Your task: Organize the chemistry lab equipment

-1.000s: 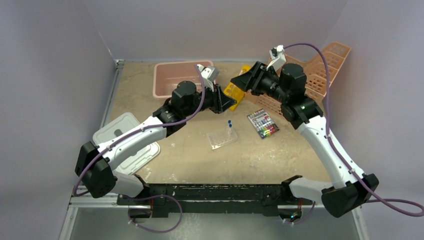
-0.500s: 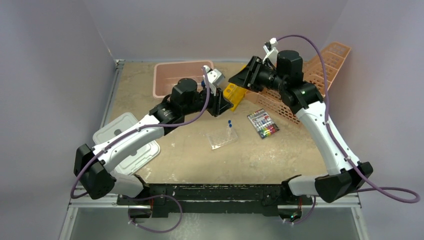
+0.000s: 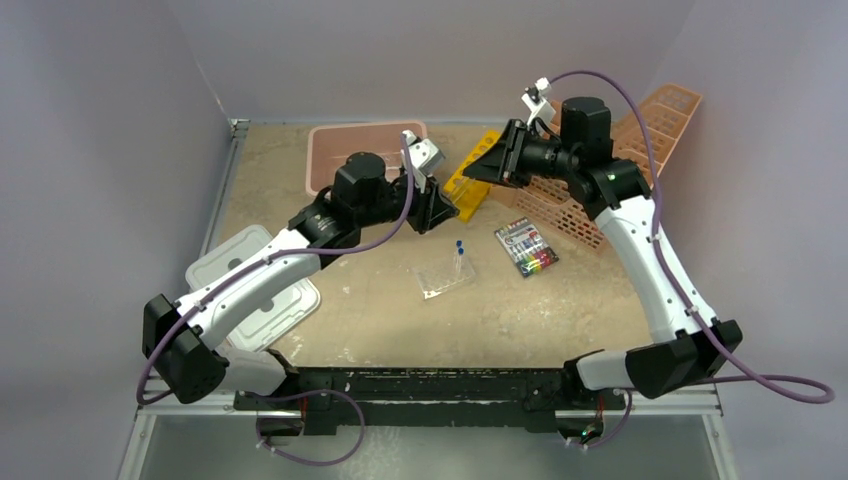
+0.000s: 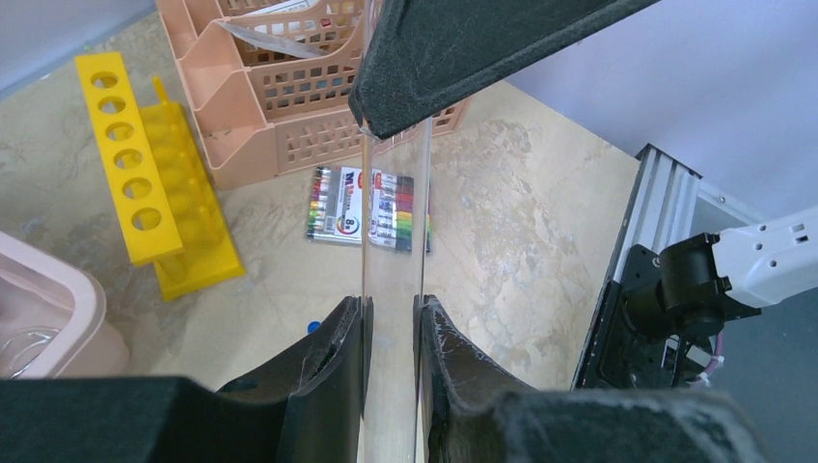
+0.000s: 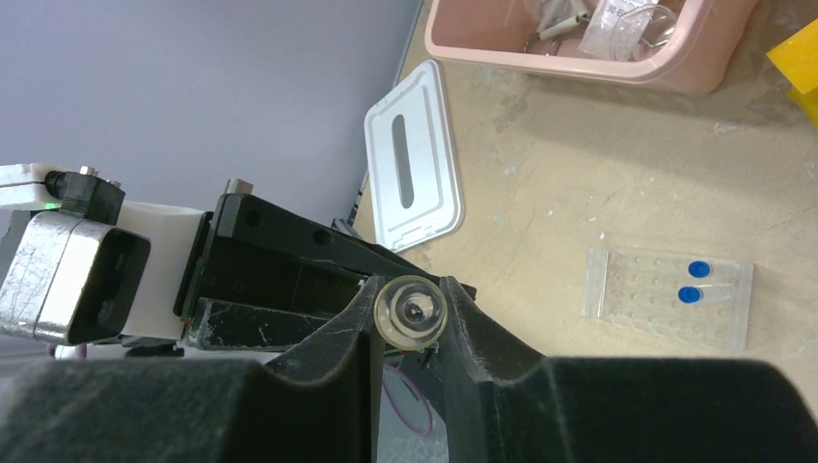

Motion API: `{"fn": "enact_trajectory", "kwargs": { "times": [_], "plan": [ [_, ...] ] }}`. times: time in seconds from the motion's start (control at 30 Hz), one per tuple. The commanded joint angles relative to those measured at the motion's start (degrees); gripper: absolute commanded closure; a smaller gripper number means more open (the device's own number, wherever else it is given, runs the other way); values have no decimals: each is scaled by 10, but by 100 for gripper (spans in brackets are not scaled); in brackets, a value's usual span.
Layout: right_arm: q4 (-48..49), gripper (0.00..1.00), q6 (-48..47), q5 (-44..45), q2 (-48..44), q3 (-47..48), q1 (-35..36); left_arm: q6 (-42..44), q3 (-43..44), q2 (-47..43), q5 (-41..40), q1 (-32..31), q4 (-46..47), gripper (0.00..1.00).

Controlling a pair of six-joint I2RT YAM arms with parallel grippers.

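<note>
We see the left hand [image 4: 391,313] clamped on a clear tube [image 4: 395,212] that runs up the middle of the left wrist view. The right hand [image 5: 410,294] pinches the same tube from both sides, its round end facing the right wrist camera. The tube hangs above the table [image 3: 560,310] in the upper centre of the overhead view, just beside the yellow rack [image 3: 470,180].

The pink tub [image 3: 340,165] at upper centre holds clear plastic bags [image 5: 627,14] and some metal pieces we cannot make out. The lattice basket [image 3: 650,135] at upper right has something silver in one compartment. In mid-frame the clear well plate [image 3: 443,277] carries two blue-capped tubes [image 3: 459,246]. A marker pack [image 3: 526,247] lies to its right and a white lid [image 3: 250,285] well to its left.
</note>
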Motion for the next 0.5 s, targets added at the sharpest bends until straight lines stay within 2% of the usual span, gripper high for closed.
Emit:
{"fn": "enact_trajectory", "kwargs": {
  "times": [0.0, 0.13, 0.17, 0.23, 0.27, 0.3, 0.37, 0.47],
  "plan": [
    [1, 78, -16, -54, 8, 38, -2, 6, 18, -9, 17, 4, 34, 100],
    [-5, 83, -40, -30, 13, 45, -8, -5, 27, 3, 21, 5, 56, 100],
    [-5, 84, -46, -20, 15, 49, -9, -10, 27, 6, 16, 5, 57, 95],
    [-6, 85, -65, 9, 17, 58, -9, -22, 27, 11, -6, 6, 52, 69],
    [-7, 85, -75, 26, 17, 61, -9, -31, 28, 12, -23, 8, 49, 53],
    [-8, 85, -89, 45, 17, 65, -9, -43, 26, 14, -40, 11, 47, 42],
    [-12, 85, -118, 86, 20, 77, -9, -66, 22, 13, -67, 20, 51, 31],
    [-18, 85, -170, 167, 28, 94, -10, -113, 17, 9, -100, 49, 55, 26]
  ]
}}
